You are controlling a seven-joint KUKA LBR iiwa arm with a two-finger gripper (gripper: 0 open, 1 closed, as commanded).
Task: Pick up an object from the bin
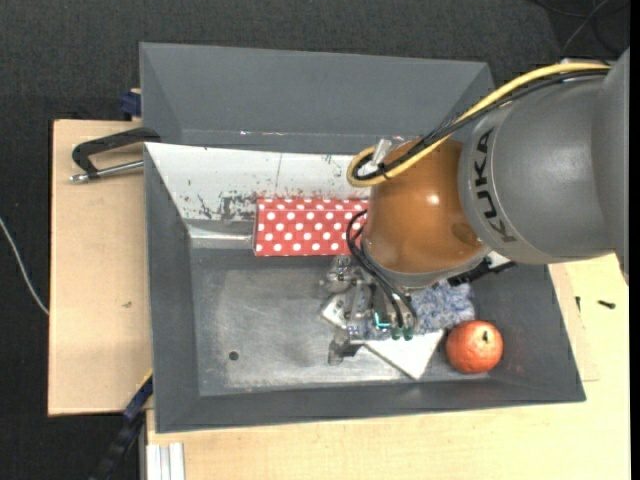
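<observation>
My gripper (348, 320) hangs low in the middle of the bin, its fingertips near the floor beside a flat white card (408, 353). Whether anything sits between the fingers is not visible. A red box with white polka dots (308, 227) lies against the back wall, just behind the gripper. A blue-and-white patterned cloth (443, 306) lies to the gripper's right, partly under the arm. A red apple (474, 347) rests in the front right corner.
The orange wrist cover and grey arm hang over the bin's right half and hide what lies beneath. The left part of the bin floor is bare grey metal.
</observation>
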